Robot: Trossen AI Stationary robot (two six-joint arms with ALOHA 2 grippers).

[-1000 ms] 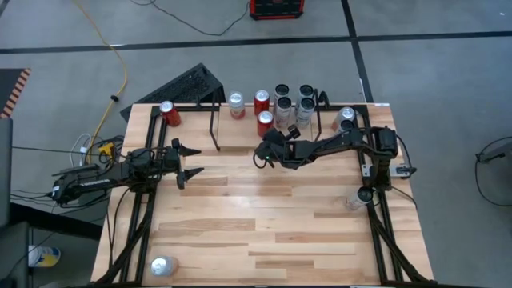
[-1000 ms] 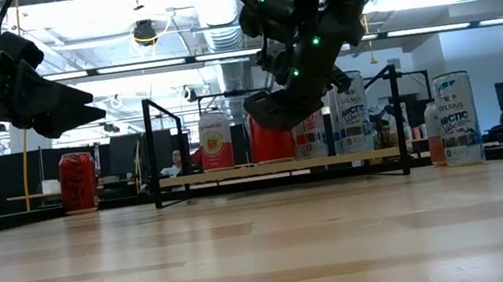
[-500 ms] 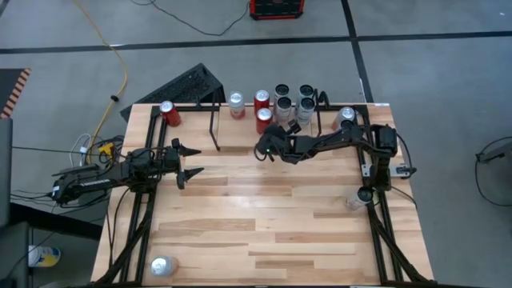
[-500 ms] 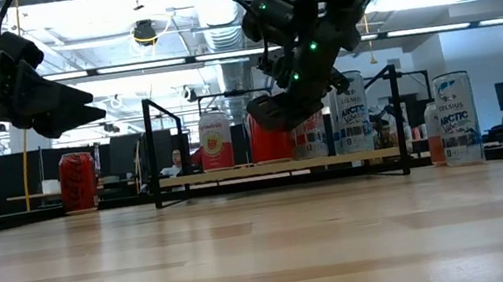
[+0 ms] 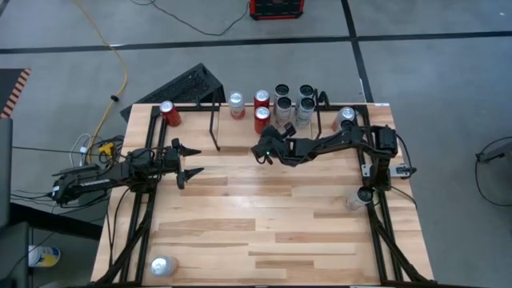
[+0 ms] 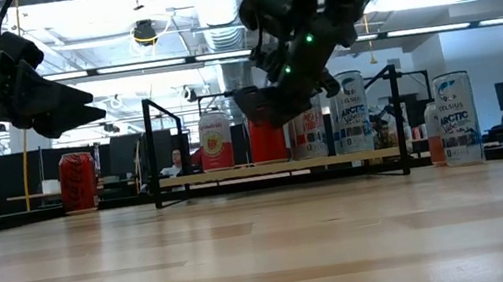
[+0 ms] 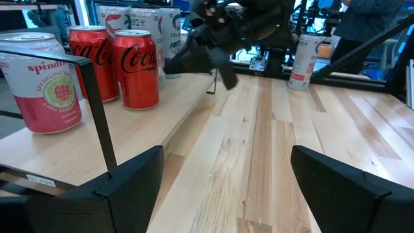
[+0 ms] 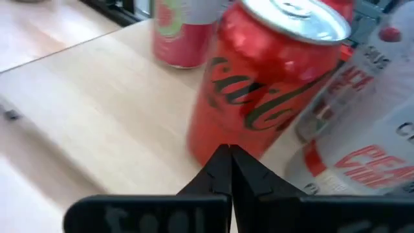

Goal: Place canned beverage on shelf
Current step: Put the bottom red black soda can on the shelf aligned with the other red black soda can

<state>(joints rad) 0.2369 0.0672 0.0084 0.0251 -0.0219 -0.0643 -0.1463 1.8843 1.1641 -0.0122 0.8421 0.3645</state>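
Note:
The shelf (image 5: 214, 128) stands at the table's far edge, and its light board (image 7: 97, 139) carries a pink-and-white can (image 5: 237, 104), two red cola cans and several silver cans (image 5: 294, 102). My right gripper (image 5: 264, 134) is shut. It points toward the far edge, at the lower wall of the front red can (image 8: 272, 97), which stands upright on the board. My left gripper (image 5: 192, 160) hovers open at the table's left, holding nothing, and faces the shelf's end (image 7: 97, 110). My right gripper's shut fingertips (image 8: 228, 158) lie right against the lower side wall (image 8: 213, 139) of the front red can, coming from the near side and slanting down. I cannot tell whether they touch it.
Another red can (image 5: 168, 112) stands at the far left corner and a silver can (image 5: 346, 118) at the far right. One can stands near the right edge (image 5: 354, 200) and one at the near left (image 5: 162, 266). Black rails run along both table sides.
My right gripper has drawn a little toward the far edge and the shelf, and its fingers have tipped upward and turned toward the front red can. It has stayed shut.

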